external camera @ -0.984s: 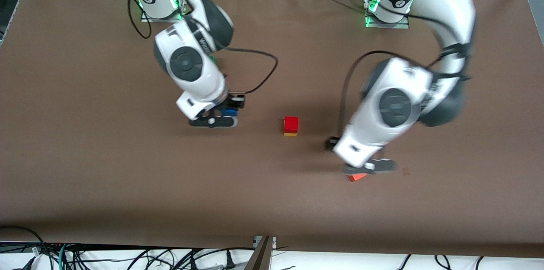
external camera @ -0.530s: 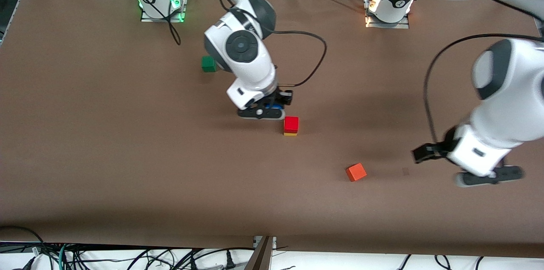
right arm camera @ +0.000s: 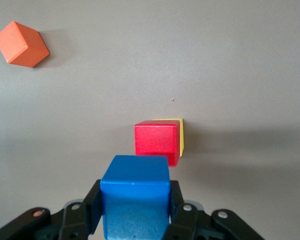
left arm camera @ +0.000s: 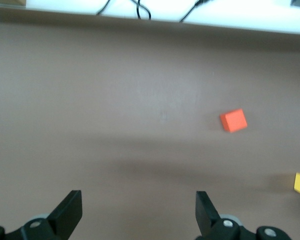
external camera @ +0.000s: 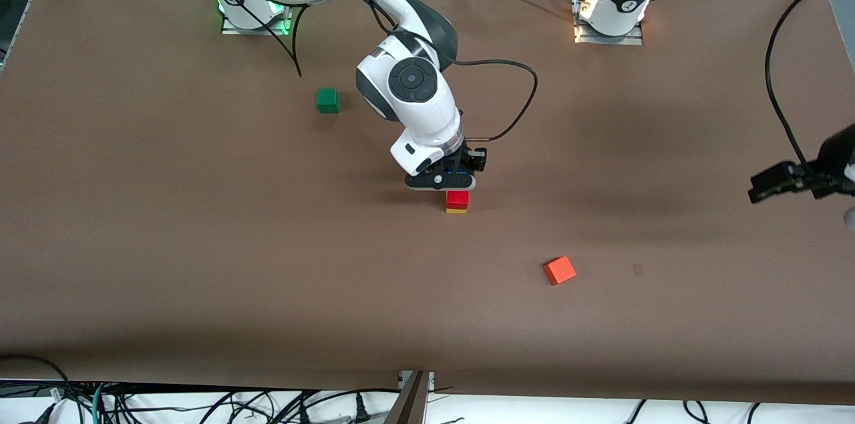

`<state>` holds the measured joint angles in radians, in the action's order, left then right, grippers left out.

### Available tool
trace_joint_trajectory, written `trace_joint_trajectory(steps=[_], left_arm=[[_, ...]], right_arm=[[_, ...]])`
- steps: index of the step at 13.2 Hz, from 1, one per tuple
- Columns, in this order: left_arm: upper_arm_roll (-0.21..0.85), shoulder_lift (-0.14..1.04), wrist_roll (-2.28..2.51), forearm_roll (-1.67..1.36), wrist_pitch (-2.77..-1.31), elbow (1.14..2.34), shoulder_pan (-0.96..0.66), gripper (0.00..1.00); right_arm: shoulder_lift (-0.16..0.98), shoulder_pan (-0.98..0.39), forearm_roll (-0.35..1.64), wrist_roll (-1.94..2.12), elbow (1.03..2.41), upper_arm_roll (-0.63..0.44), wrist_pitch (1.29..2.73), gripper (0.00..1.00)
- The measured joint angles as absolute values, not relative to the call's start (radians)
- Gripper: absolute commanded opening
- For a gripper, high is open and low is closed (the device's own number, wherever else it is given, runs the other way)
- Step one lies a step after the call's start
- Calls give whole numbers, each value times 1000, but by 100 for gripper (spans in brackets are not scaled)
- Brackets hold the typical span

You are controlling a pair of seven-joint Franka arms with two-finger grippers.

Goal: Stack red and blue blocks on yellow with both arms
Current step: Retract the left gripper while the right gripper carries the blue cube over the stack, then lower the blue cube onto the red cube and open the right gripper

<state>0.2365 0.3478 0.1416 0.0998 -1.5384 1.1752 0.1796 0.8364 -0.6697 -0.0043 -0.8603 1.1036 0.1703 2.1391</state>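
Brown matte desk fills the view; we note cables along its near edge. Red block sits on yellow block mid-desk. Right tool hangs over that stack, its fingers pinching the blue block. Left tool, fingers spread and empty, hangs over the left arm's end of the desk. Orange cube lies nearer the camera than the stack, green cube farther; both stand well apart from it.
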Motion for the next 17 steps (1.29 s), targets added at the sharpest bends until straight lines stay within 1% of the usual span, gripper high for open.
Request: trace_joint_trajectory(steps=[2, 3, 4, 6, 10, 17], left_arm=[[163, 256, 146, -3, -1537, 1311, 156, 100], [124, 224, 146, -32, -1538, 1358, 139, 100], [103, 202, 146, -42, -1539, 1389, 122, 100], [95, 175, 151, -43, -1542, 1432, 102, 100], [88, 175, 153, -43, -1554, 1466, 100, 100], [83, 179, 153, -43, -1558, 1469, 102, 100]], right_arm=[[848, -670, -13, -859, 1092, 169, 2145, 45], [855, -670, -17, -858, 1085, 169, 2150, 45], [862, -670, -27, -857, 1080, 169, 2157, 45], [876, -674, -55, -854, 1073, 169, 2166, 45], [884, -684, -75, -846, 1072, 169, 2172, 45], [896, -686, -94, -841, 1072, 169, 2169, 46]])
